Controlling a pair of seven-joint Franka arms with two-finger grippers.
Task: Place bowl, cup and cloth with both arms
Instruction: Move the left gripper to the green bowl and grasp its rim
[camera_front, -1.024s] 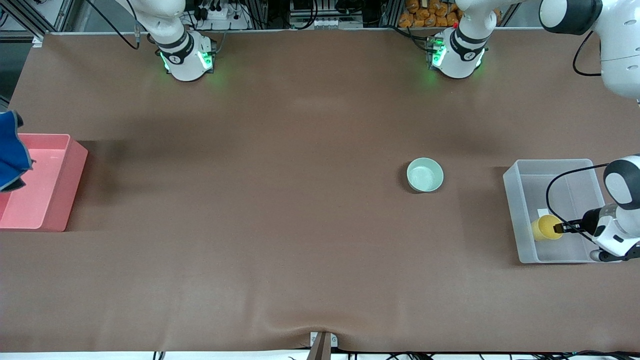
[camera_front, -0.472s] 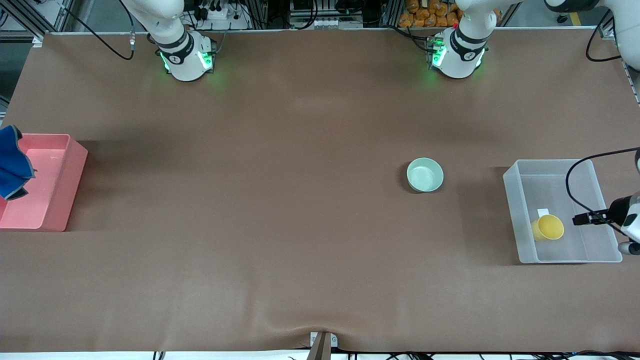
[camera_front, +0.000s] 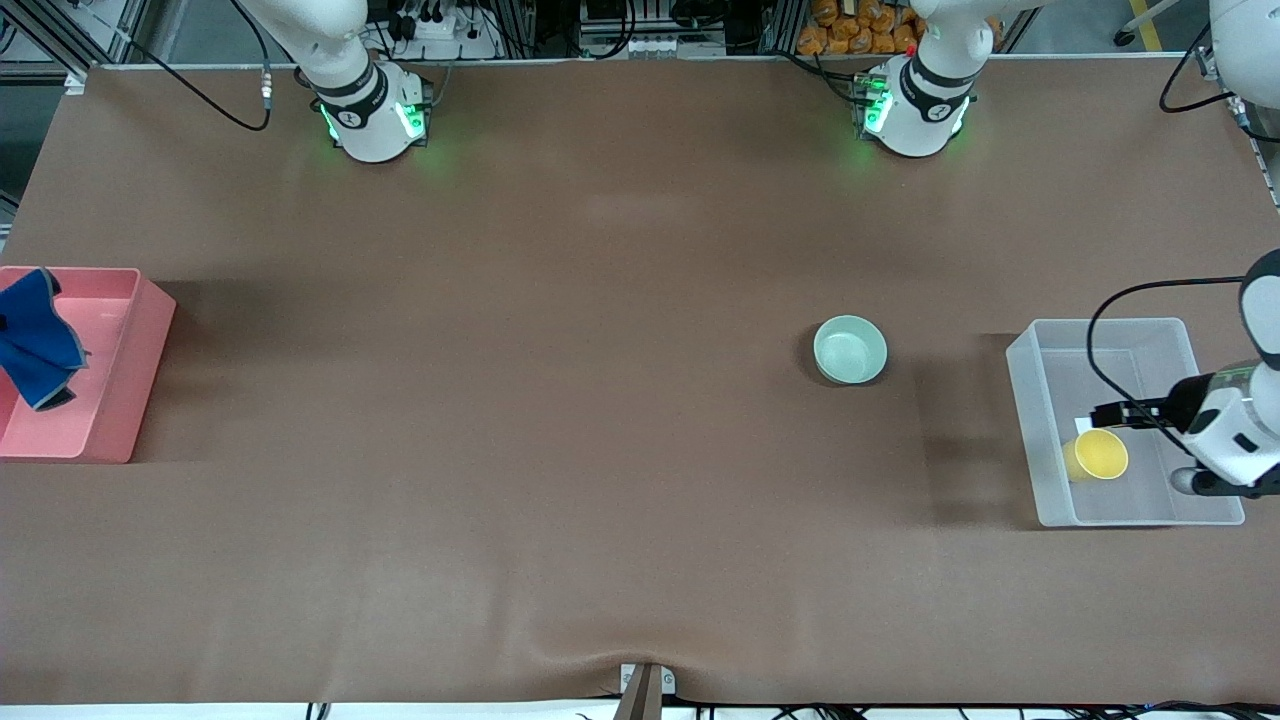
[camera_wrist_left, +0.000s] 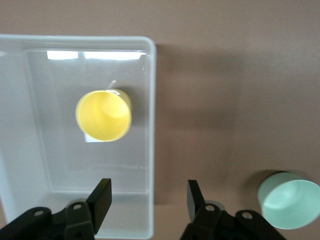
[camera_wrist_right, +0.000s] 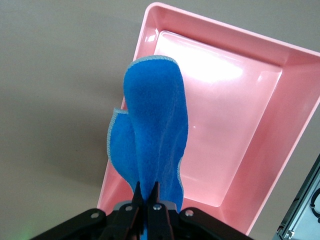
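Observation:
The mint-green bowl (camera_front: 850, 349) stands upright on the table, and shows in the left wrist view (camera_wrist_left: 290, 200). The yellow cup (camera_front: 1096, 455) stands in the clear bin (camera_front: 1030, 400); the left wrist view shows it from above (camera_wrist_left: 103, 116). My left gripper (camera_front: 1108, 413) is open and empty over the clear bin, beside the cup; the bin's wall (camera_wrist_left: 150, 125) lies under the gap between its jaws (camera_wrist_left: 149, 195). My right gripper (camera_wrist_right: 146, 192) is shut on the blue cloth (camera_wrist_right: 155, 140), which hangs over the pink bin (camera_wrist_right: 240, 125). In the front view only the cloth (camera_front: 38, 335) shows.
The pink bin (camera_front: 150, 300) stands at the right arm's end of the table, the clear bin at the left arm's end. Both arm bases (camera_front: 372, 115) (camera_front: 912, 110) stand along the table's top edge. A black cable (camera_front: 1100, 340) loops over the clear bin.
My left gripper let go of the cup and rose, staying over the bin. The cloth has dropped lower over the pink bin.

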